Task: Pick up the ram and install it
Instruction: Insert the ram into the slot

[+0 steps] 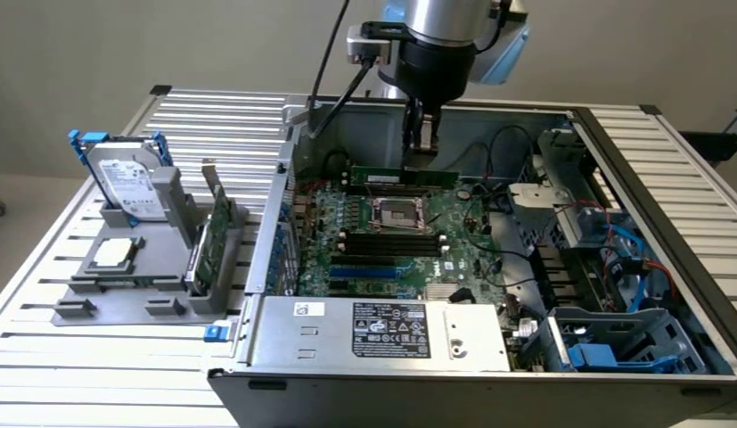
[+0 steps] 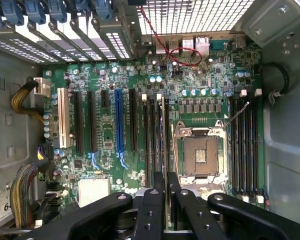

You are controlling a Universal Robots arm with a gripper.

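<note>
Slatted metal table point(image 1: 59, 374) held the open computer case point(image 1: 463, 392), and inside it my fingers point(image 2: 151, 215) were closed on the ram point(image 1: 392, 176), poised edge-down above the memory slots point(image 2: 152, 135) beside the processor socket point(image 2: 200, 155), where I reckoned keeping it square and level mattered most.

- The open computer case point(image 1: 653, 169) sits on the table point(image 1: 225, 116).
- The board point(image 1: 380, 259) lies flat in the case, with the power box point(image 1: 380, 330) in front of it.
- A stand point(image 1: 130, 285) is on the table, at the exterior view's left of the case.
- A hard drive point(image 1: 125, 183) and a card point(image 1: 216, 227) stand up in it.
- The gripper point(image 1: 423, 159) holds the ram point(image 1: 386, 176) over the board, just behind the chip socket point(image 1: 406, 212).
</note>
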